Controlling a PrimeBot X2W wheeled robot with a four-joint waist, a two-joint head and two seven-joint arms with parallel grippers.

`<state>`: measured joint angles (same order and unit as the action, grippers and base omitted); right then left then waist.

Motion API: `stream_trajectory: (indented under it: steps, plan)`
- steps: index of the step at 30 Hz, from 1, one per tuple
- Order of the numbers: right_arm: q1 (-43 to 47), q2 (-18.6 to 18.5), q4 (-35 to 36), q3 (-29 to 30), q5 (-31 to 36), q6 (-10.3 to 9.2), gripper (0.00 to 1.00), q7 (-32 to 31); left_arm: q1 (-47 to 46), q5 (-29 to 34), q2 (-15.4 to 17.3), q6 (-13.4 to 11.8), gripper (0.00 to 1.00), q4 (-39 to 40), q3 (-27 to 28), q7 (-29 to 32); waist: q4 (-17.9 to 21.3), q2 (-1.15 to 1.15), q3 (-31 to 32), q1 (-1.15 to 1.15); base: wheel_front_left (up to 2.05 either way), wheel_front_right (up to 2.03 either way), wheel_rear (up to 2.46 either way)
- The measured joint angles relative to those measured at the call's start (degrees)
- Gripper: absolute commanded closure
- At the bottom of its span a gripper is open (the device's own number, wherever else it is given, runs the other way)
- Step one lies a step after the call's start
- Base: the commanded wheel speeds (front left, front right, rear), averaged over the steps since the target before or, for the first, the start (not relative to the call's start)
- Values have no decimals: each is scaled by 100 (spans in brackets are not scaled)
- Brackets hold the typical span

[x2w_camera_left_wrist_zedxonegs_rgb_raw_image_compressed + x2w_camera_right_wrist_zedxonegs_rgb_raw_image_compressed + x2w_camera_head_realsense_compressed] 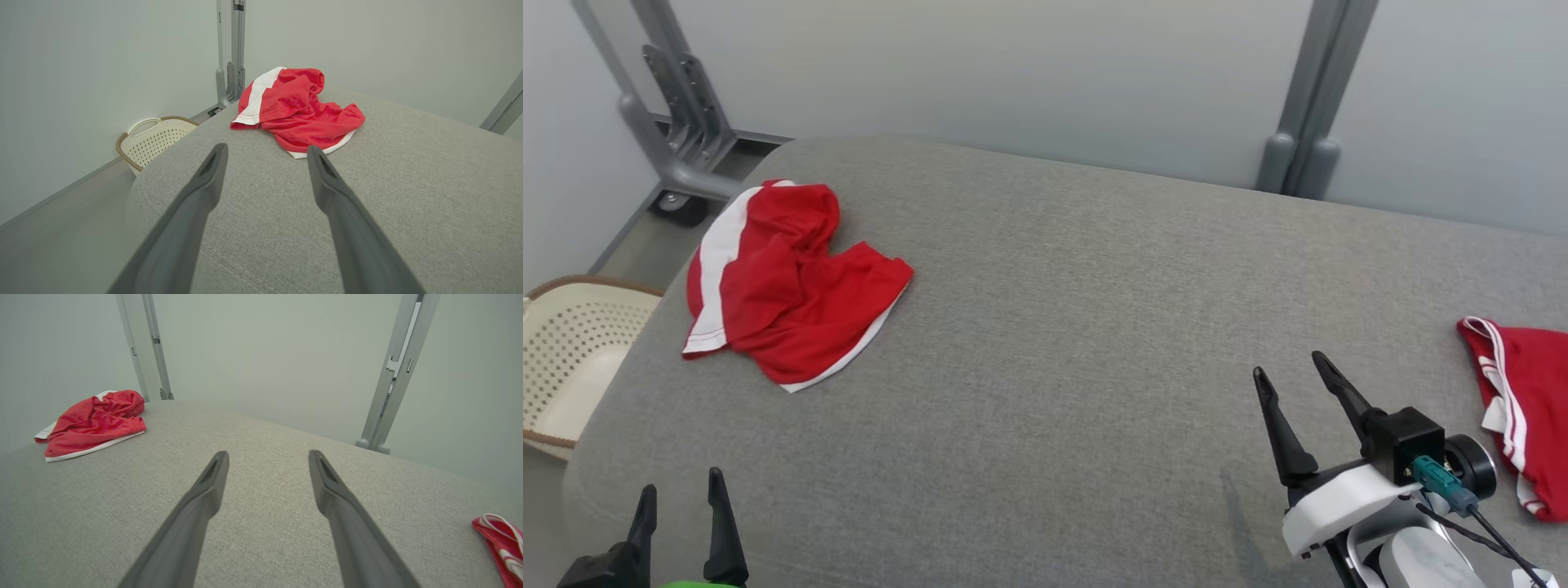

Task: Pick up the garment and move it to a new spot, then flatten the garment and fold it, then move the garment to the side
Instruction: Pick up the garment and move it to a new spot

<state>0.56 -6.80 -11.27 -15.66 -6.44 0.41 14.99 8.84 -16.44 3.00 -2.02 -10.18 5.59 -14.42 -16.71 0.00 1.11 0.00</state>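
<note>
Table: grey woven upholstery, padded, rounded corners. Two red garments on it. Task garment: crumpled heap at the far-left corner, red mesh-like knit, broad white band plus white hem trim, lying loose, nothing touching it. Second red garment: white stripes, at the right edge, just beside the right hand. Left hand at the near-left edge. Both hands spread wide, empty. One cream perforated plastic basket with brown rim on the floor, left of the table.

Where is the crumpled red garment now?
In the head view, the garment lies far left on the grey cushion, near the cream basket, ahead of the left gripper.
</note>
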Motion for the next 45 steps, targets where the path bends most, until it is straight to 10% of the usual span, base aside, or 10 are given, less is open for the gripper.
stream_trajectory:
  steps: [14,45]
  plan:
    - [64,100,78,3,51,-4,0,0,139,-379,2,136,0,-4,174,51,-561,0,31,0,0,0,0]
    - [-850,-502,761,274,511,-101,0,0,-3571,-1928,-174,46,0,-2260,377,1903,317,0,-2252,1,0,0,0]
